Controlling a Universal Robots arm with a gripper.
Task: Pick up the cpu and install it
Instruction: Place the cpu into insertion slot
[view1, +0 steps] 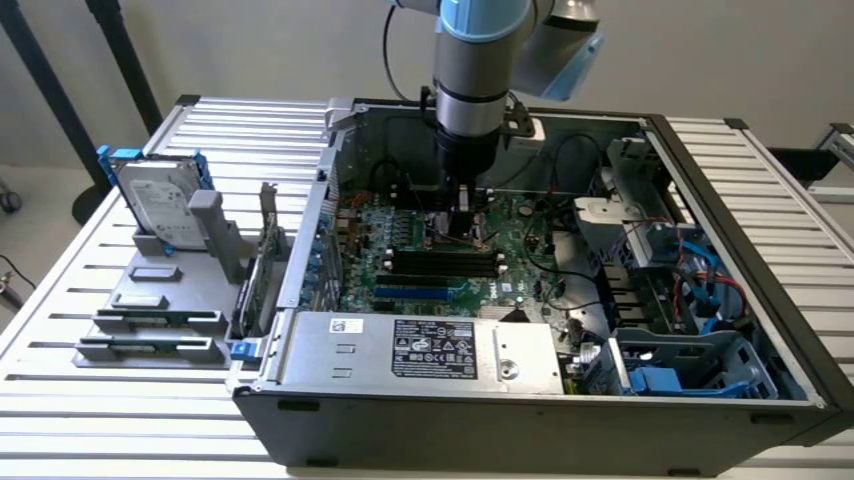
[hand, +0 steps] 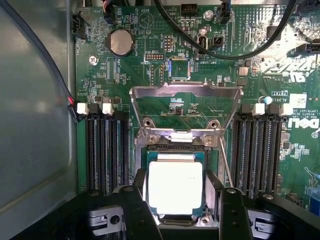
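The cpu (hand: 175, 187), a flat square chip with a shiny silver top and thin green rim, sits level over the motherboard socket (hand: 175, 146). My gripper (hand: 177, 184) holds it, one black finger (hand: 139, 192) against each of two opposite sides. The socket's metal load plate (hand: 185, 92) is swung open beyond it. In the exterior view my gripper (view1: 461, 222) reaches straight down into the open computer case (view1: 534, 410), low over the green motherboard (view1: 414, 270).
RAM slots (hand: 105, 150) flank the socket on both sides, and black cables (hand: 225, 47) arc over the board. A silver hard drive in a blue bracket (view1: 158, 205) and grey fixture blocks (view1: 154, 300) stand on the table at the exterior view's left. A power supply (view1: 427, 350) fills the case front.
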